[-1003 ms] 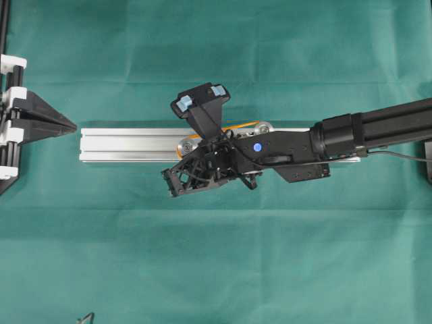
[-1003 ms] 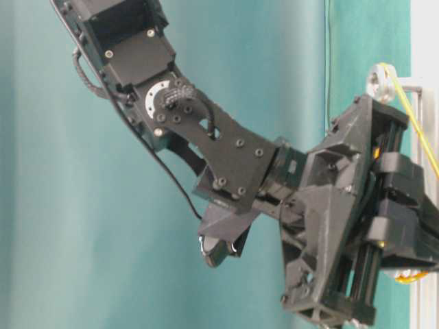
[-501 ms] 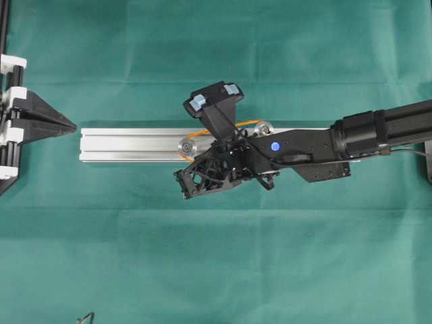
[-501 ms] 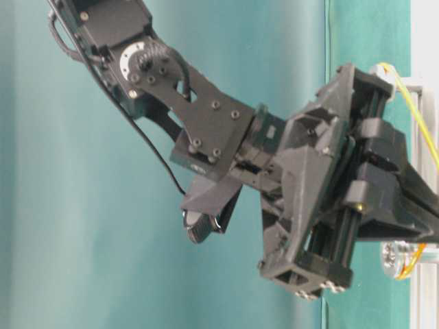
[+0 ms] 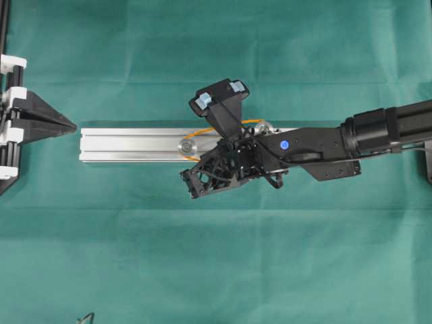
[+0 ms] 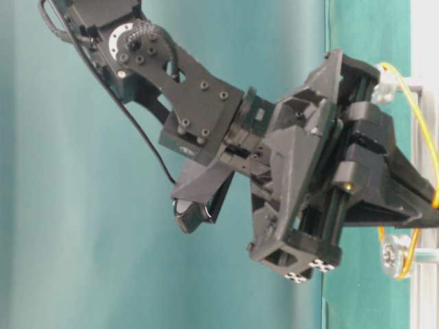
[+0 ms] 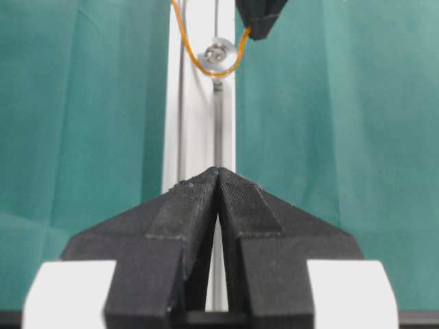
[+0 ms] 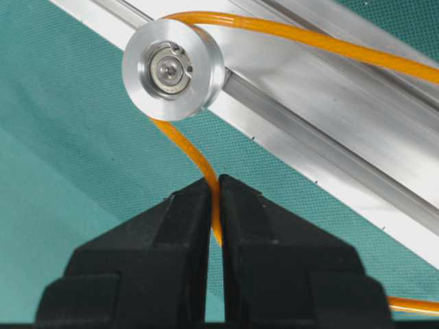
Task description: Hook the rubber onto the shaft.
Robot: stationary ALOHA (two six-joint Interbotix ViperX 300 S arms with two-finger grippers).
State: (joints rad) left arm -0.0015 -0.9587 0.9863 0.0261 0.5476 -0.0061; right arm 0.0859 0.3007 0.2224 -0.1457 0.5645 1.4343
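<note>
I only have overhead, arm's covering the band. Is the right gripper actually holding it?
Observer: Yes. The right gripper is shut on the band, just below the pulley.
Operator: Is the band on that pulley?
Observer: It wraps round the pulley's far side and runs off along the rail.
Operator: Left gripper doing anything?
Observer: No. The left gripper is shut and empty, over the rail's end.

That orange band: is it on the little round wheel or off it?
On. The orange rubber band wraps around the wheel on the silver rail, pinched by the right gripper.
</note>
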